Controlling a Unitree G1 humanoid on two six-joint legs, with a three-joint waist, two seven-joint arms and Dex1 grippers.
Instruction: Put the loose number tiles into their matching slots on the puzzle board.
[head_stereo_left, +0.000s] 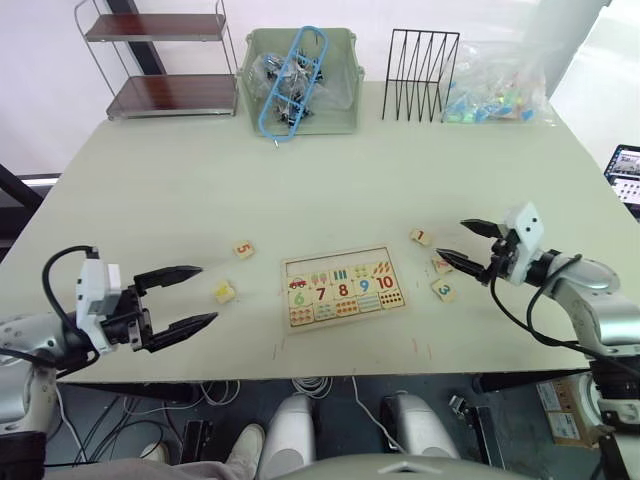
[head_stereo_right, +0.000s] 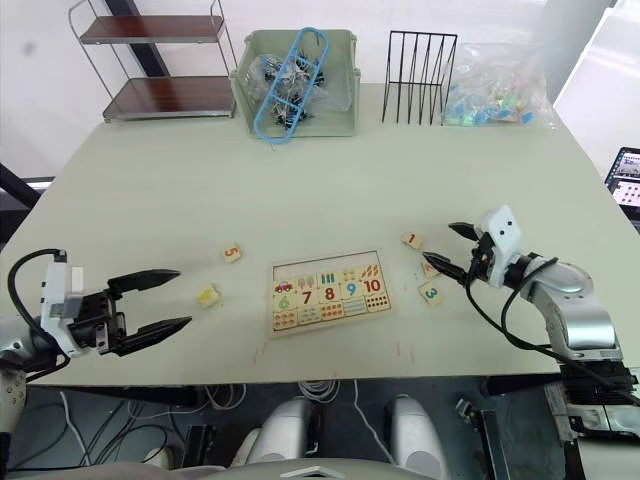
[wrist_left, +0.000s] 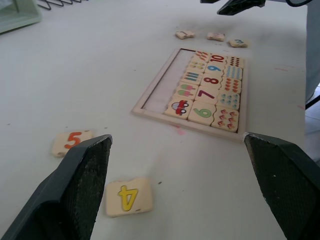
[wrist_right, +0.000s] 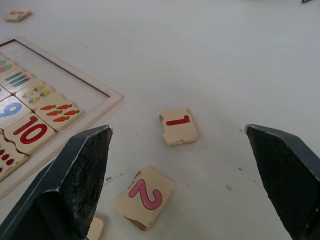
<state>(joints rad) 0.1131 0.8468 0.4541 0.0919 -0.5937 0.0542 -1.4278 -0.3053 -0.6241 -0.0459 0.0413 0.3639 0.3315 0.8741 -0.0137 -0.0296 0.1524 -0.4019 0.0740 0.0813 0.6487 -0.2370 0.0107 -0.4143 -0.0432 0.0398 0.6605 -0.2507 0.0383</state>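
The puzzle board (head_stereo_left: 343, 289) lies flat just below the centre of the left eye view, on the pale table (head_stereo_left: 300, 180); its top row of slots (head_stereo_left: 335, 258) is a bare strip, while the digits 6 to 10 and the counting pictures fill the rest. Left of the board, tile 5 (head_stereo_left: 243, 250) sits apart, and lower left of it lies tile 4 (head_stereo_left: 224, 292), whose digit reads clearly from the left wrist view but is too small to make out from the head. To the right of the board are tile 1 (head_stereo_left: 420, 237), tile 2 (wrist_right: 145, 197) and tile 3 (head_stereo_left: 444, 291); from the head, tile 2 is partly covered by the right gripper's lower finger, and in the right wrist view tile 3 is cut off at the bottom edge. The left gripper (head_stereo_left: 195, 296) hovers at lower left of the frame, fingers spread wide with nothing between them, tile 4 just beyond its tips. The right gripper (head_stereo_left: 458, 241) is at mid right, fingers also wide apart and empty, above tiles 1 and 2. Along the top edge stand a small shelf (head_stereo_left: 160, 62), a green bin (head_stereo_left: 300, 80) of clips whose contents are hard to make out, a black wire rack (head_stereo_left: 420, 74) and a clear bag (head_stereo_left: 495, 85) of coloured bits.
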